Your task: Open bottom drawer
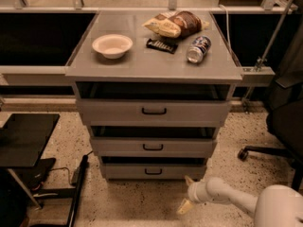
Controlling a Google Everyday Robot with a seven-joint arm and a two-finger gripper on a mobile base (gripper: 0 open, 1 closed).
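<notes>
Centrally, a grey three-drawer cabinet (151, 67) on speckled floor, flat top carrying four things. At far right, part of a black office chair (284, 126), one castor down on the floor. At lower left, a black flat-topped stand (23, 138).

Reaching in from the lower right corner, the robot's white arm (232, 200), angled left along the floor toward the cabinet's foot.

Stacked down the cabinet front: top drawer (203, 111), widest-looking; middle drawer (194, 147) under it; then the bottom drawer (125, 170), lowest and narrowest-looking, just above the floor, with a dark gap above its grey front. Impossible to tell whether fully pushed in.

On the top, toward the back right, a crinkled snack bag (179, 22), brown and yellow, print not legible. At left, a pale empty bowl (112, 45), upright. Toward the right edge, a drink can (198, 49) on its side, label blue and white, writing too small to read. Between bowl and can, a flat black packet (162, 45), lettering unreadable.

Low at the arm's end, the gripper (184, 194), just below and right of the bottom drawer, near it but not touching; claw released, pale fingers (189, 179) spread, nothing between.

On the bottom drawer's centre, a small black handle (153, 171), left of the gripper, apart from it.
</notes>
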